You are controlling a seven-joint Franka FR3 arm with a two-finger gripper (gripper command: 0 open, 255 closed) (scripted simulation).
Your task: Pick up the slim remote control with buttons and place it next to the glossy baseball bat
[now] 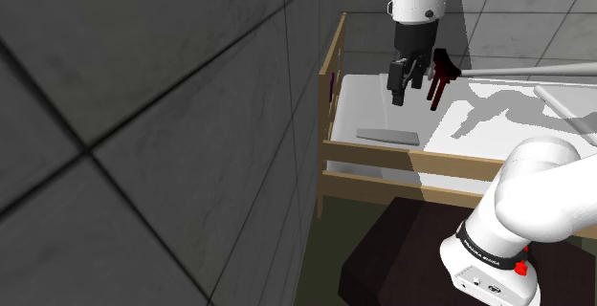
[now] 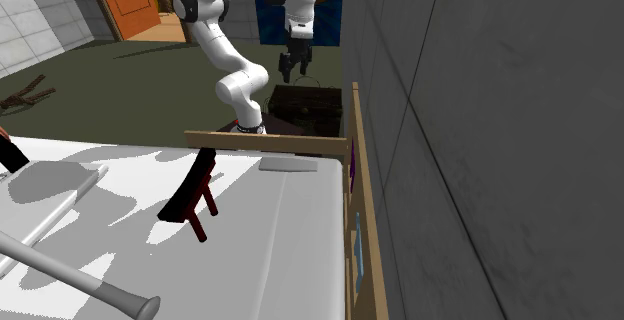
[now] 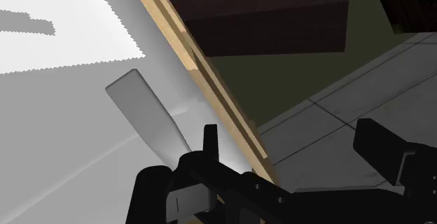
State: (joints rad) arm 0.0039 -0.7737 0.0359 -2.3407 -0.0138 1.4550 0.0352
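The remote (image 1: 389,137) is a slim, flat grey slab lying on the white bed near the wooden rail; it also shows as remote (image 2: 288,165) and remote (image 3: 147,114). My black gripper (image 1: 409,88) hangs open well above it, fingers apart and holding nothing; in the other views it is gripper (image 2: 292,73) and gripper (image 3: 294,142). The grey baseball bat (image 2: 70,273) lies at the bed's far side, knob end toward a dark red and black object. In the shoulder view the bat (image 1: 526,68) runs thin along the back.
The wooden bed frame (image 1: 383,151) rails the mattress edge. The dark red and black object (image 2: 195,193) stands on the bed between remote and bat. A second pale rod (image 1: 564,108) lies nearby. A grey tiled wall (image 1: 143,113) borders the bed. The dark stand (image 1: 411,256) sits below.
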